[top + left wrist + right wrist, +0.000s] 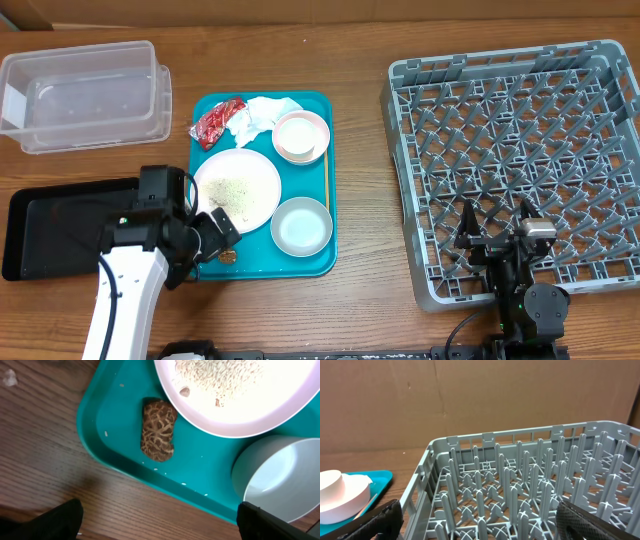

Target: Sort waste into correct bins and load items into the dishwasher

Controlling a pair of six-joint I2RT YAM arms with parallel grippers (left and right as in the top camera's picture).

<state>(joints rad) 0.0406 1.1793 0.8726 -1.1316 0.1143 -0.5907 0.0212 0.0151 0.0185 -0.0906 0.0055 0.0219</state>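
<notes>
Wooden table | left gripper, jaws wide, above brown food lump on teal tray, ready to grasp | right gripper, jaws wide, at dish rack

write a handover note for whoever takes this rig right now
Left gripper: open, over the lump in the teal tray's front left corner.
Right gripper: open, over the rack's front edge.
On the teal tray: wrapper, napkin, plate with crumbs, pink bowl with what looks like the cup in it, grey bowl, stick.
Tub, black tray and rack hold nothing.
Done: nothing.
Left: all waste to bins, all dishes to rack.
</notes>
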